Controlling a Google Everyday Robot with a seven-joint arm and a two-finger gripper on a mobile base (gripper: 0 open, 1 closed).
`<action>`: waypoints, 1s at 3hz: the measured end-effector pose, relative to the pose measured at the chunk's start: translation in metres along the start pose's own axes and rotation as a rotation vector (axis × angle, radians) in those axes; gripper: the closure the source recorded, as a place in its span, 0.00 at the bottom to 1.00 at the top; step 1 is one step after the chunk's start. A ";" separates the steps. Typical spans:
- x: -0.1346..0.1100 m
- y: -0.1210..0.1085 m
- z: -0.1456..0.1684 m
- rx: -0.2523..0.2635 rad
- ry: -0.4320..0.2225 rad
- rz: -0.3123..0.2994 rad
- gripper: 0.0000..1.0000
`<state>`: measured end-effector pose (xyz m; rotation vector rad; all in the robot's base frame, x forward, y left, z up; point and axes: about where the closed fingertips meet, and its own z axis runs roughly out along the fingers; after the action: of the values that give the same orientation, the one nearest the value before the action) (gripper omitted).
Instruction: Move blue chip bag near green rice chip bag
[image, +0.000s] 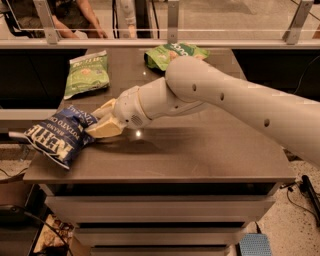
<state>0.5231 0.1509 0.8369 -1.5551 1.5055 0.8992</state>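
Observation:
The blue chip bag (59, 136) lies at the table's front left corner, and its left end hangs over the table edge. My gripper (98, 123) is at the bag's right end, with one cream finger (106, 128) on top of the bag; it looks shut on that end. The green rice chip bag (171, 53) lies at the back middle of the table, partly hidden behind my arm (200, 90). The two bags are far apart.
A duller green bag with a whitish top band (87, 73) lies at the table's back left. The dark table (200, 150) has drawers below. A glass railing (170, 20) runs behind it, with people beyond. A cable lies on the floor at the right.

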 end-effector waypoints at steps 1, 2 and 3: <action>-0.001 0.001 0.001 -0.003 0.000 -0.002 1.00; -0.001 0.001 0.001 -0.003 0.000 -0.002 1.00; -0.013 -0.005 -0.010 0.009 0.011 -0.002 1.00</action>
<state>0.5275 0.1476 0.8529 -1.5569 1.5140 0.8825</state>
